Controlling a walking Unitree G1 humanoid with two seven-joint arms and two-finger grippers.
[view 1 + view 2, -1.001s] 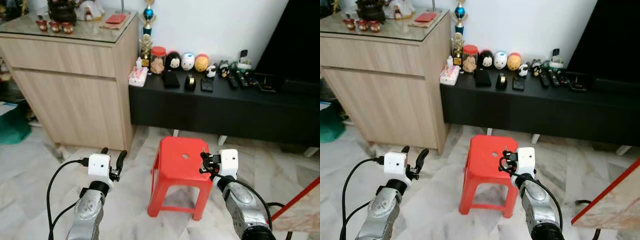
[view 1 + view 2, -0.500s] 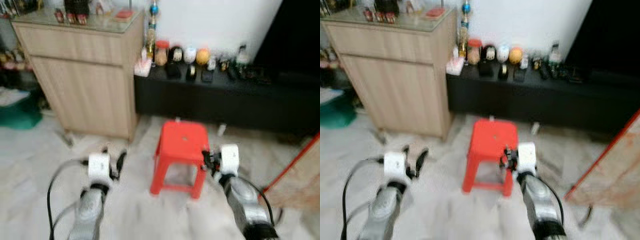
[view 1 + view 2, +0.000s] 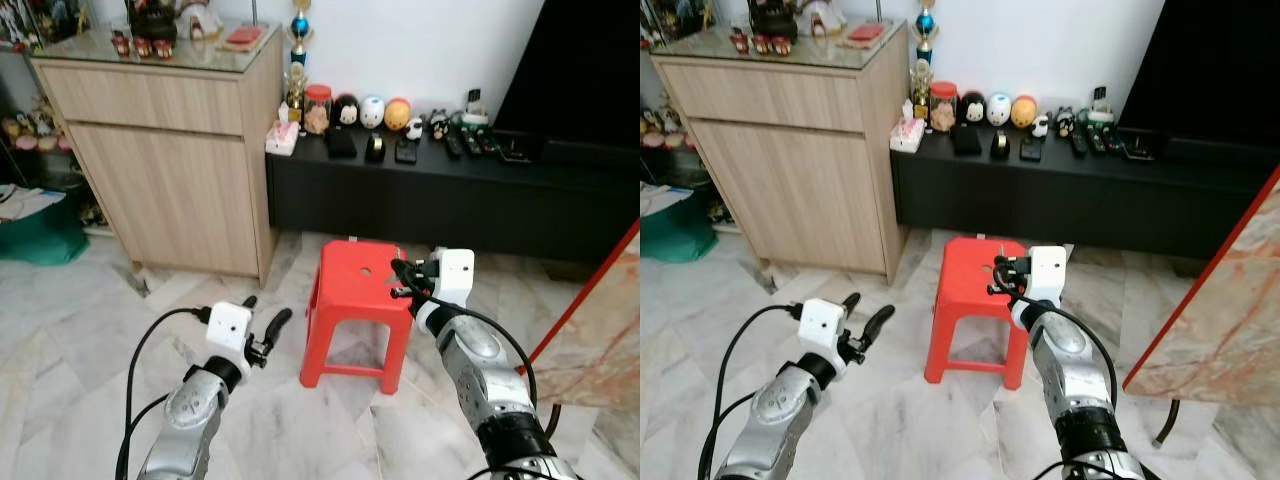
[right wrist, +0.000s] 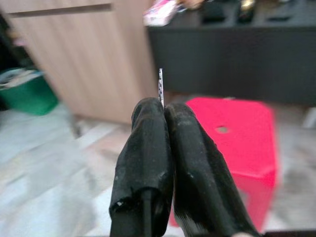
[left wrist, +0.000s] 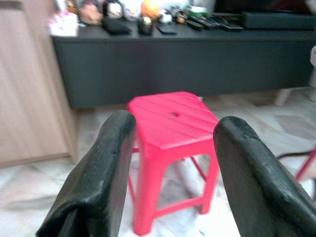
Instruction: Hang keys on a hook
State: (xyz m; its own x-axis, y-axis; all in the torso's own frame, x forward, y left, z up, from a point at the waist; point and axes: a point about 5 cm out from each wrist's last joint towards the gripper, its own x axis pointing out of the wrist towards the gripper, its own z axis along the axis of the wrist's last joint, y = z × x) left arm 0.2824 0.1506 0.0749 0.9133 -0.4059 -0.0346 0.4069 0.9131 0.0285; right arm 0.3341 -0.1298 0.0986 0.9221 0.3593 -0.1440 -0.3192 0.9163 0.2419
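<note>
Now the head views are sharp, where half a second ago they were smeared by walking, and the whole scene has shifted: the wooden cabinet (image 3: 165,160) and the black low cabinet (image 3: 430,200) sit further up and further off than a second ago, so the camera has moved, not the furniture.

From the left eye, the red stool (image 3: 358,310) stands on the marble floor (image 3: 70,330) between the two arms. The left gripper (image 3: 263,322) is raised over the floor to the left of the stool, its fingers spread and empty. The right gripper (image 3: 398,279) is held over the stool's right edge, fingers pressed together.

From the right eye, the same layout holds: the right gripper (image 3: 1000,278) sits over the stool (image 3: 975,305), and the left one (image 3: 864,318) is apart from it. A marbled slab with a red edge (image 3: 1210,300) leans at the far right. No hook can be made out on the wall or the cabinets.

The left wrist camera looks between two wide-apart fingers (image 5: 98,173) at the stool and the low cabinet behind it.

The right wrist camera gives the key fact: the two fingers (image 4: 148,148) are clamped on a thin metal sliver, the keys (image 4: 161,86), whose tip pokes out beyond the fingertips.

My reading is that the keys are secured and the robot is in transit, with the hook not yet found.
</note>
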